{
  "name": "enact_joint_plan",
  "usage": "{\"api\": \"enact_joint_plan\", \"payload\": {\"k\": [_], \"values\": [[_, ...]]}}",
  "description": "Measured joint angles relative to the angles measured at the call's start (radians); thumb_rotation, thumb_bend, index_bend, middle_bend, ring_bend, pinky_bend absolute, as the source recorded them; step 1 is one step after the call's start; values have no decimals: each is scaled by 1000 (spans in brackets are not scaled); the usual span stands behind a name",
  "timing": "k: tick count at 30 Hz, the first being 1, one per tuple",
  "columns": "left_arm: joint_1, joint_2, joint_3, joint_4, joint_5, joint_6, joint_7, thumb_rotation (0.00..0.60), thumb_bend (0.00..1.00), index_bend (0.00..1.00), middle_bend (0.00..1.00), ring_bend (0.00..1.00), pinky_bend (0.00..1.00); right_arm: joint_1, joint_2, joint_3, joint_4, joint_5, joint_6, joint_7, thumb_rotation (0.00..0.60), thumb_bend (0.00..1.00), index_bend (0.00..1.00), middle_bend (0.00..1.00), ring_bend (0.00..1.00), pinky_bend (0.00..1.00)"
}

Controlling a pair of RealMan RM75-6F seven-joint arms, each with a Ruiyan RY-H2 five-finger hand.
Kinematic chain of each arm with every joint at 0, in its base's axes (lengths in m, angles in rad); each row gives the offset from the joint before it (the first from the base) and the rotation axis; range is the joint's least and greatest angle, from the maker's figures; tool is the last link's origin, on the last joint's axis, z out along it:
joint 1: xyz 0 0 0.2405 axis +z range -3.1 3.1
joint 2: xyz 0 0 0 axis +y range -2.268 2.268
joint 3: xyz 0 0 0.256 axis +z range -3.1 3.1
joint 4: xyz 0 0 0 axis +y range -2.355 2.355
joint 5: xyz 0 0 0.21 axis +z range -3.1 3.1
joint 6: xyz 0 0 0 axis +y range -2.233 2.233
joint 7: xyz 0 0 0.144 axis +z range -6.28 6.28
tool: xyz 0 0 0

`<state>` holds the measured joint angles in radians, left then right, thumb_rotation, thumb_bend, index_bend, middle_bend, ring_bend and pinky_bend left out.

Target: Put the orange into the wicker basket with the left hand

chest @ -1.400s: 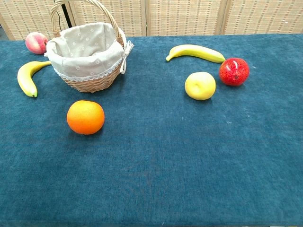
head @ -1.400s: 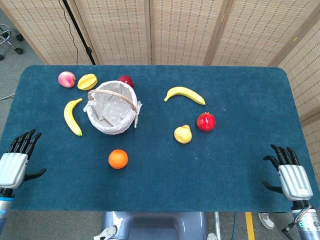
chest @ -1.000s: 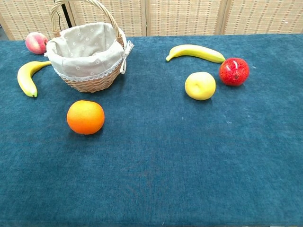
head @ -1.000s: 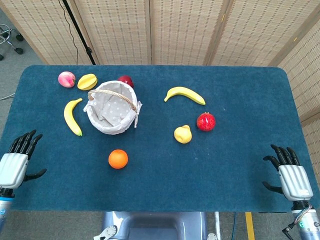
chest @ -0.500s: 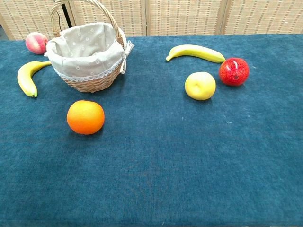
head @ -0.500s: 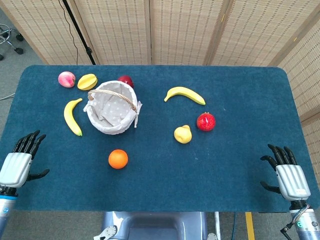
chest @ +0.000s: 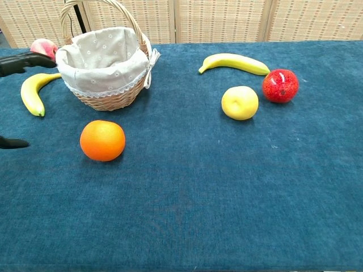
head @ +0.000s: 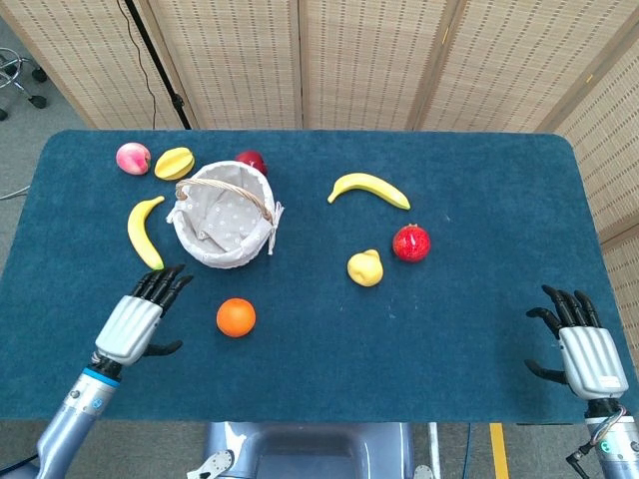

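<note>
The orange [head: 236, 317] [chest: 102, 140] sits on the blue table, in front of the wicker basket [head: 222, 222] [chest: 105, 62], which has a grey cloth lining and an upright handle. My left hand [head: 138, 317] is open, fingers spread, just left of the orange and apart from it. In the chest view only its dark fingertips [chest: 20, 60] show at the left edge. My right hand [head: 582, 349] stays open at the table's near right corner, holding nothing.
A banana [head: 144, 233] lies left of the basket, close to my left hand. A peach [head: 132, 158], a star fruit [head: 174, 163] and a dark red apple [head: 251, 161] sit behind the basket. Another banana [head: 368, 188], a yellow pear [head: 364, 267] and a pomegranate [head: 410, 242] lie to the right.
My left hand has moved in from the table's left edge to the right, now close beside the orange. The right hand and all the fruit have stayed put.
</note>
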<state>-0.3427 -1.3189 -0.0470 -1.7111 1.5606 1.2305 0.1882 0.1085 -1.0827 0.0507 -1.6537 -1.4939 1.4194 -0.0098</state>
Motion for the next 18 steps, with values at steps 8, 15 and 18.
{"api": "enact_joint_plan", "payload": {"k": [8,15,18], "values": [[-53,-73,-10,-29,-21,-59,49,600,0,91,2,29,91,-16,20,14,6,20,27,31,600,159,316,78,92,34],[-71,-114,-9,35,-55,-88,47,600,0,91,11,33,91,-19,24,16,4,21,31,38,600,159,316,78,92,34],[-76,-132,-6,72,-57,-93,23,600,0,91,13,35,91,-19,24,16,4,20,31,36,600,158,315,78,92,34]]}}
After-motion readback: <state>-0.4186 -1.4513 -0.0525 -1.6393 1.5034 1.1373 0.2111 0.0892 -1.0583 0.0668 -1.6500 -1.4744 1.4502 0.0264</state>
